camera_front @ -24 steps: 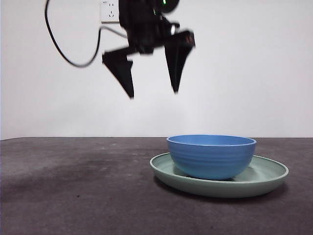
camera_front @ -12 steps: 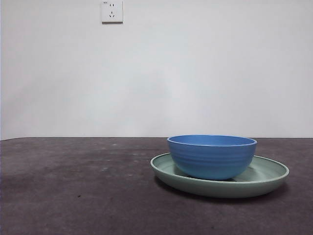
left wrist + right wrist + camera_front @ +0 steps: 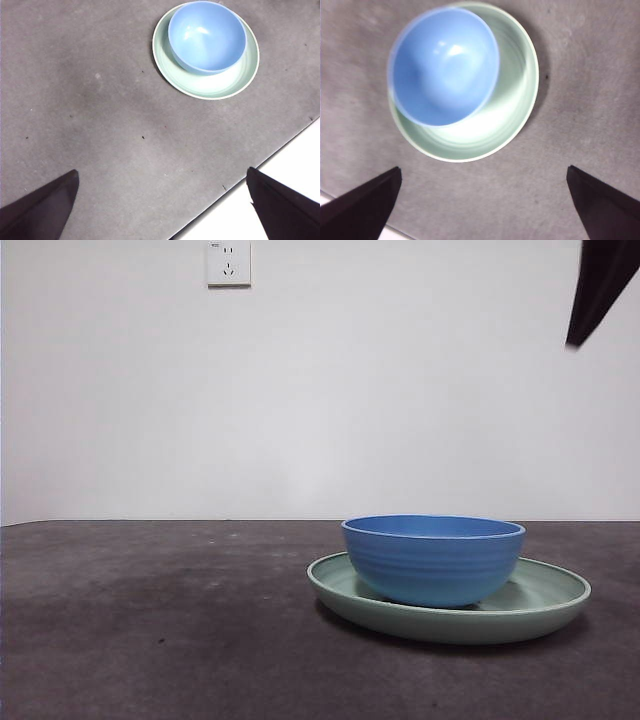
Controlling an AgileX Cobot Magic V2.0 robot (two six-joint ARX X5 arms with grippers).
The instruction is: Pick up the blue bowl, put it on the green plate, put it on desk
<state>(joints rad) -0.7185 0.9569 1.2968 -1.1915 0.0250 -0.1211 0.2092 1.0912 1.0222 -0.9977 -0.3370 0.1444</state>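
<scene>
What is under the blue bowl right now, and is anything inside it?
The blue bowl sits on the green plate, off-centre, and the plate rests on the desk. The bowl's inside looks empty in both wrist views. The plate surface directly beneath the bowl is covered.

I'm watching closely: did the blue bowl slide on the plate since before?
No. The blue bowl sits on the same off-centre spot of the green plate.

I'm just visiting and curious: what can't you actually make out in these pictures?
- Bowl's underside: front view, the blue bowl sits in the green plate, whose rim hides its base.
- Arm: front view, only a black tip, cut by the corner.
- Bowl rim: right wrist view, motion-blurred.
</scene>
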